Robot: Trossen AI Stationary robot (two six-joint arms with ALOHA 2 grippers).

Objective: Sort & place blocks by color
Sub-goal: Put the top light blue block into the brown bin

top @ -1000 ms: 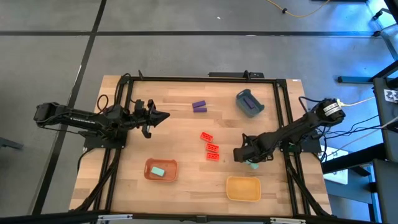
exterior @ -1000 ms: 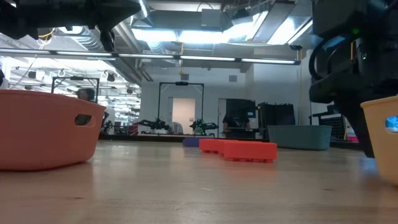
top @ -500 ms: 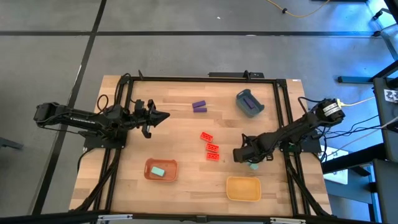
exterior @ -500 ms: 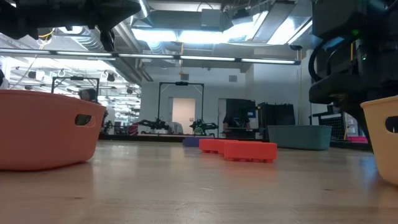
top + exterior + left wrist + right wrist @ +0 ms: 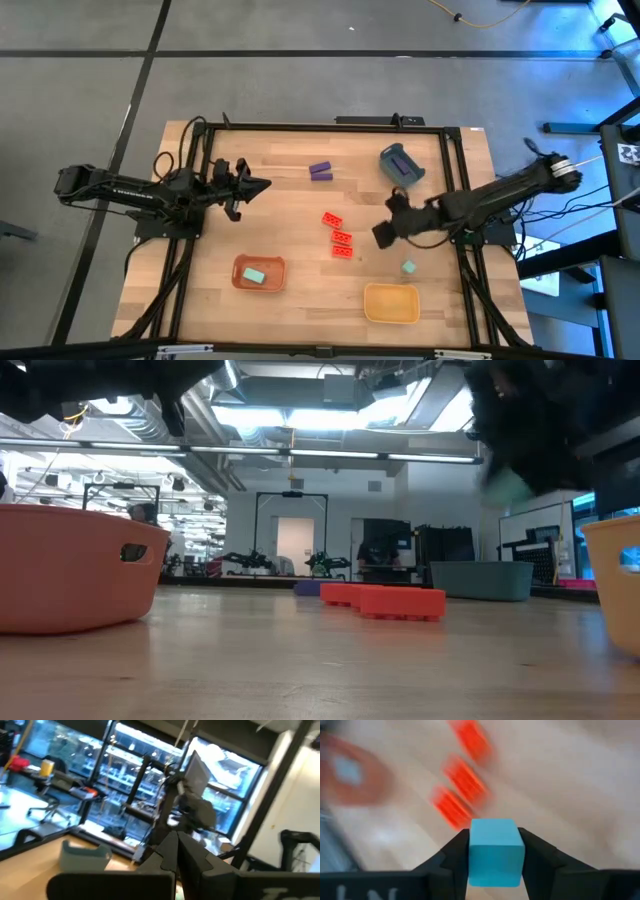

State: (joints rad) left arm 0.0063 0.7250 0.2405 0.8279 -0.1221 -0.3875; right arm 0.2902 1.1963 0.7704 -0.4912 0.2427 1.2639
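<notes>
1. The left tool hung over the tabletop at its left side, tips pinched together on nothing, so it looked idle.
2. The orange tray held one teal cube, so teal sorting looked started.
3. Two purple bars and three red bricks sat loose mid-tabletop, unsorted.
4. The right tool was clamped on a second teal cube, up beside the reds.
5. A third teal cube lay by the empty yellow tray.
</notes>
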